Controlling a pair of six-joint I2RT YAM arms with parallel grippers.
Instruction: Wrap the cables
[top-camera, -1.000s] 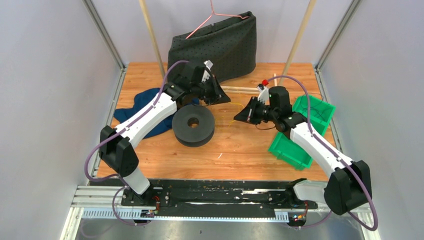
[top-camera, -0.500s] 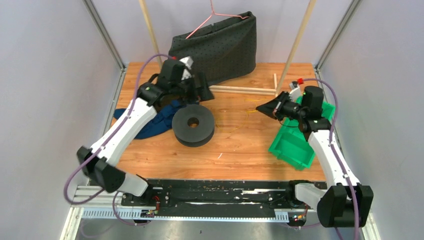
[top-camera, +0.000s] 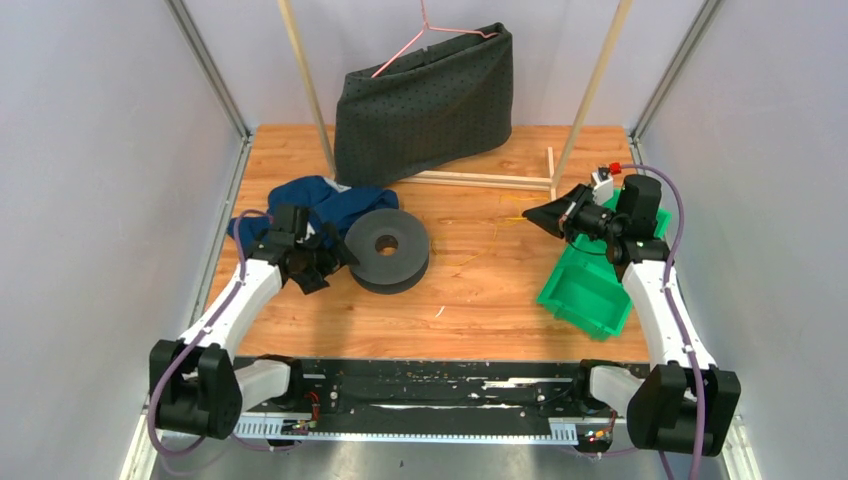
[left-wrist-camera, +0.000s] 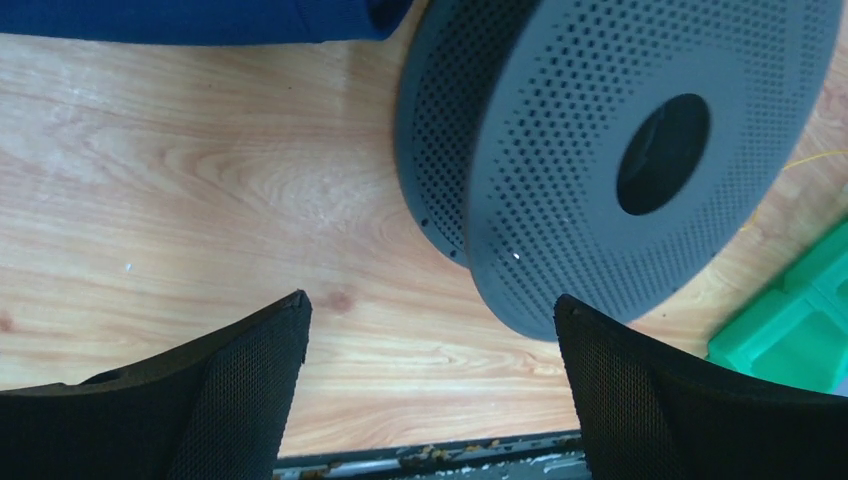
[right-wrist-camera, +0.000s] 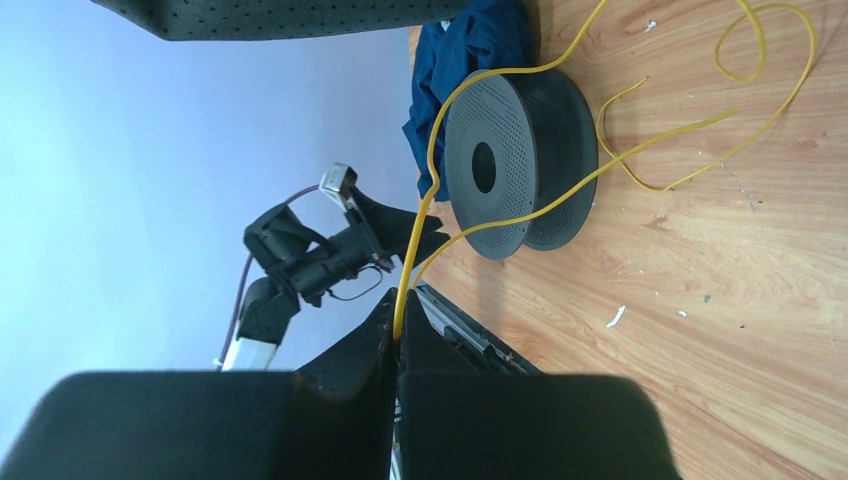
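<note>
A thin yellow cable (right-wrist-camera: 700, 127) leaves my right gripper (right-wrist-camera: 398, 325), which is shut on it. One strand arches over the dark grey perforated spool (right-wrist-camera: 515, 165); another lies in loose loops on the wooden table. From above, the right gripper (top-camera: 527, 213) hangs right of the spool (top-camera: 387, 250), over the table beside the green bins. My left gripper (top-camera: 325, 265) is low, just left of the spool. Its jaws (left-wrist-camera: 430, 300) stand wide open over bare wood with nothing between them, the spool (left-wrist-camera: 620, 150) just ahead to the right. A bit of cable (left-wrist-camera: 812, 158) shows past the spool.
A blue cloth (top-camera: 320, 200) lies behind and left of the spool. Two green bins (top-camera: 585, 285) sit at the right. A dark dotted bag (top-camera: 430, 100) hangs on a pink hanger at the back, by a wooden stick frame (top-camera: 480, 180). A black rail (top-camera: 420, 385) edges the front.
The left arm has drawn back from behind the spool to its near left, and its jaws have opened. The right gripper has moved right, away from the spool, still holding the cable.
</note>
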